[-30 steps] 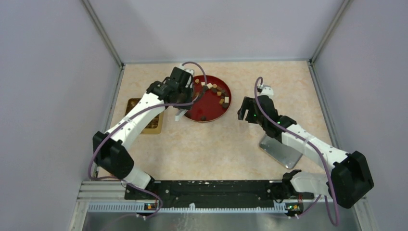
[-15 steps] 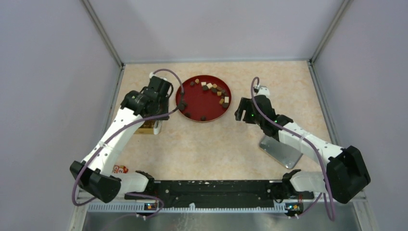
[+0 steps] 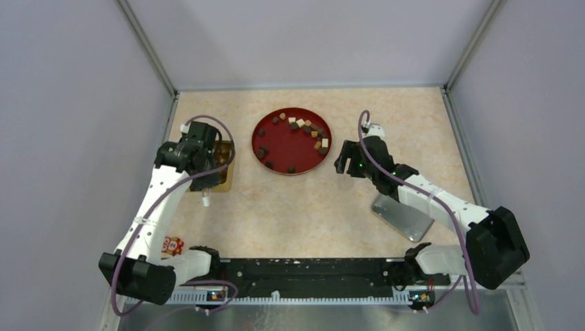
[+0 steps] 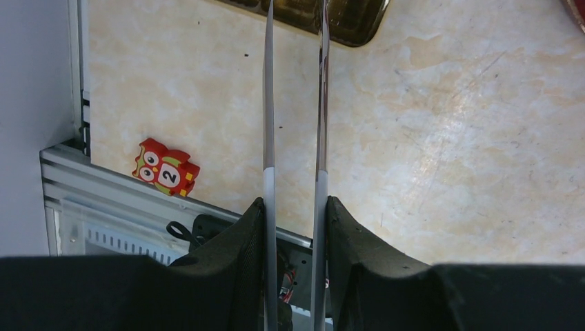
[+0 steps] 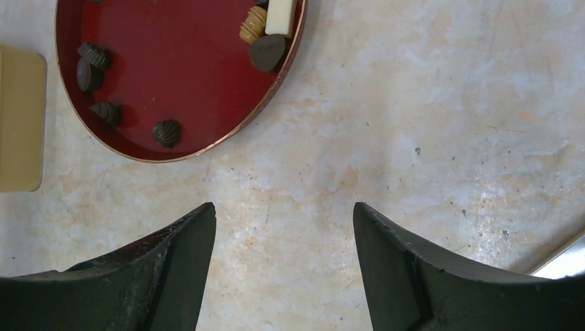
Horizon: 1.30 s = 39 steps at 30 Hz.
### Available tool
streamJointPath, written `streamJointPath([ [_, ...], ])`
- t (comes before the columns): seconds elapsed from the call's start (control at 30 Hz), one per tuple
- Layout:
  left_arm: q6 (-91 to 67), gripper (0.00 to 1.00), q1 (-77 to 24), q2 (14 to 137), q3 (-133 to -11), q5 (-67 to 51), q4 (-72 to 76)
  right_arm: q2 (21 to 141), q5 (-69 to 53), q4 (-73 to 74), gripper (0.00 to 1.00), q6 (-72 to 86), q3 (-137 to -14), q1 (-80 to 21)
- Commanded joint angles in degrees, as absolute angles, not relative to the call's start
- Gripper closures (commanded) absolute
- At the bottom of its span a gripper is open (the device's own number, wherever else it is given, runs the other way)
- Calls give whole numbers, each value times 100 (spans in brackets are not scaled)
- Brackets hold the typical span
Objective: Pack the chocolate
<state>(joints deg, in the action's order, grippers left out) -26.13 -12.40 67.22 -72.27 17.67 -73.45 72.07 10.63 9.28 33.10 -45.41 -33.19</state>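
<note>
The chocolate (image 3: 307, 131) lies as several small dark, tan and cream pieces on a round red plate (image 3: 276, 148) at the back middle. Some of these chocolate pieces (image 5: 265, 48) show on the plate (image 5: 179, 76) in the right wrist view. My left gripper (image 4: 295, 207) is shut on thin metal tongs (image 4: 321, 103). It hangs at the left (image 3: 200, 155) over a gold tin (image 3: 224, 176), and the tongs point at that tin (image 4: 345, 17). The tong tips are cut off in the left wrist view. My right gripper (image 5: 283, 207) stands open and empty over bare table, just right of the plate (image 3: 345, 162).
A silver metal tray (image 3: 403, 214) lies under the right arm. A red owl block marked 2 (image 4: 165, 169) sits by the near left rail (image 3: 172, 245). Grey walls close in the table on three sides.
My left arm has swung left with the tongs, from the red plate's left side to over the gold tin. The right arm has barely moved.
</note>
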Motion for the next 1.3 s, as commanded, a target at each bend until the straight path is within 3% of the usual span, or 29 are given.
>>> streamJointPath([
  [0.0,-2733,90,-1179,6458,-7030,1852,-7225,7233,999,663,29,3303,-4720,-3261],
  [0.27,-2687,89,-1156,6449,-6840,1867,-7122,7177,1022,686,29,3313,-4682,-3262],
  [0.47,-2615,71,-1151,6475,-6815,1900,-7041,7185,987,662,29,3357,-4657,-3261],
  [0.53,-2602,60,-1151,6498,-6835,1898,-7032,7185,982,664,29,3355,-4666,-3261],
  [0.63,-2571,58,-1151,6504,-6891,1906,-7008,7172,1023,677,29,3357,-4662,-3261],
  [0.8,-2507,61,-1151,6485,-6982,1973,-7018,7172,1020,672,29,3364,-4649,-3261],
  [0.97,-2322,80,-1151,6457,-7313,2014,-7078,7172,1040,682,29,3362,-4654,-3261],
  [1.07,-1887,82,-1151,6459,-8033,1921,-7160,7150,1084,740,29,3357,-4682,-3261],
  [1.27,-1260,92,-1370,6383,-8296,-59,-6133,6981,1885,1137,30,3048,-4936,-3471],
])
